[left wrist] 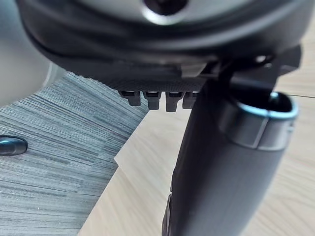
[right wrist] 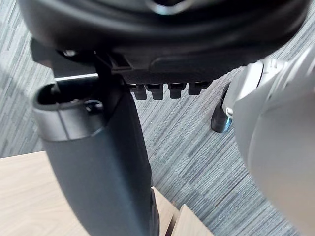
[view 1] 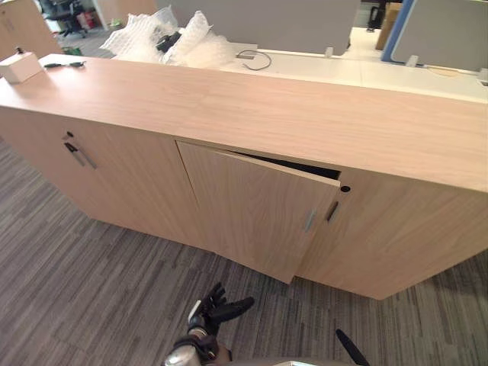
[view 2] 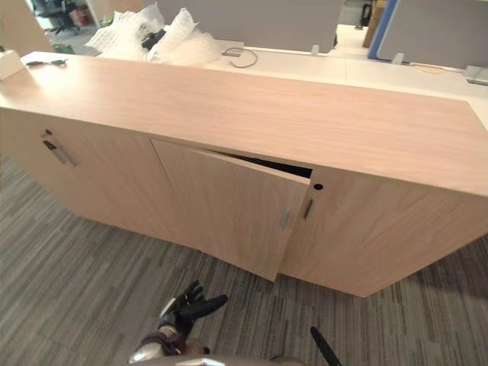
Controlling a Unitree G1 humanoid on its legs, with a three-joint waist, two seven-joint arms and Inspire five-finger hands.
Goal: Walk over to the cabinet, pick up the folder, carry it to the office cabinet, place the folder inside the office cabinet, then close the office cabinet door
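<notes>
A long light-wood office cabinet (view 1: 267, 107) stands across the view in front of me. Its middle door (view 1: 252, 206) hangs ajar, swung out a little at its right edge, and bears a slim metal handle (view 1: 310, 220). A dark gap (view 1: 297, 166) shows above the door's top edge. Low in the eye views my left hand (view 1: 216, 309) hovers over the carpet short of the door, fingers spread and holding nothing. My right hand (view 1: 349, 346) shows as a dark fingertip at the bottom edge. Each wrist view shows its own straight thumb, the left (left wrist: 221, 172) and the right (right wrist: 103, 167).
Crumpled bubble wrap (view 1: 168, 38) and a cable (view 1: 255, 57) lie on the desk behind the cabinet. A small white box (view 1: 20, 67) sits on the cabinet top at the far left. The left door has a silver-grey handle (view 1: 78, 155). Striped grey carpet (view 1: 91, 290) lies before the cabinet.
</notes>
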